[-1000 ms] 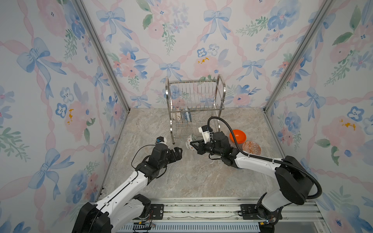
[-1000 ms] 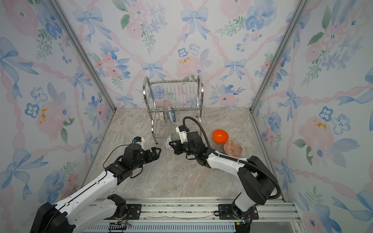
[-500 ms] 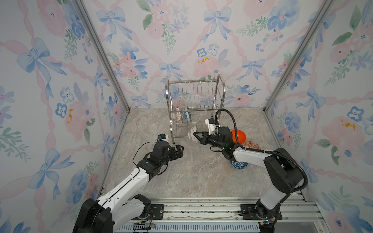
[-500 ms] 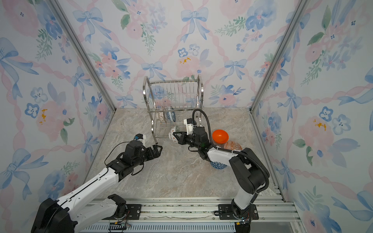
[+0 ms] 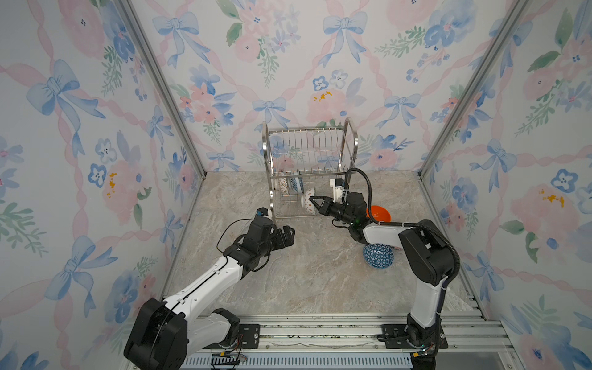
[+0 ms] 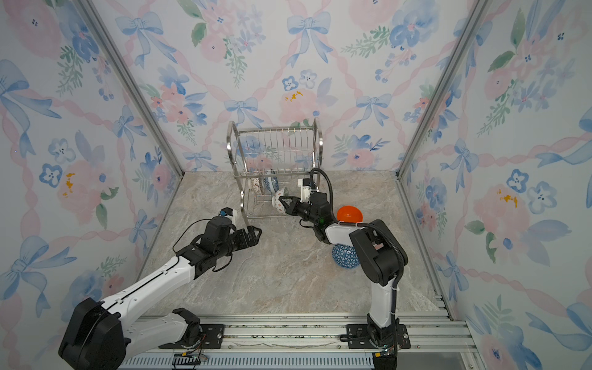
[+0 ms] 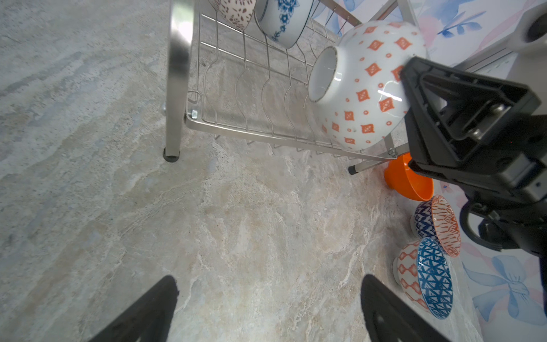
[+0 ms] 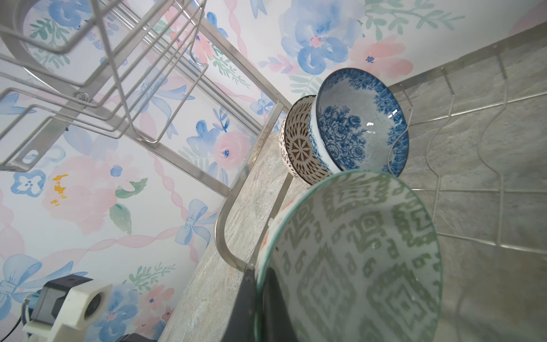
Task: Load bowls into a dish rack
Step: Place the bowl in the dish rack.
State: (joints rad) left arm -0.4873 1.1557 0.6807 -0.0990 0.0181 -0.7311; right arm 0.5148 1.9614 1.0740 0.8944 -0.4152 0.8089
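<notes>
On your grey marble-look table (image 5: 304, 282), the two-tier steel wire dish rack (image 5: 306, 129) had your right gripper (image 5: 313, 201) clenched on a white, orange-diamond bowl (image 5: 306, 201) with green-patterned inside, tipped sideways at its lower tier beside the blue floral bowl (image 5: 296, 184), while your left gripper (image 5: 290, 236) hung released over the table.

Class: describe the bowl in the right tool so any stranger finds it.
Find the steel dish rack at the back. Over its lower tier, the right tool grips a tilted bowl. Unlike the racked blue floral bowl, it shows orange diamonds on white.
</notes>
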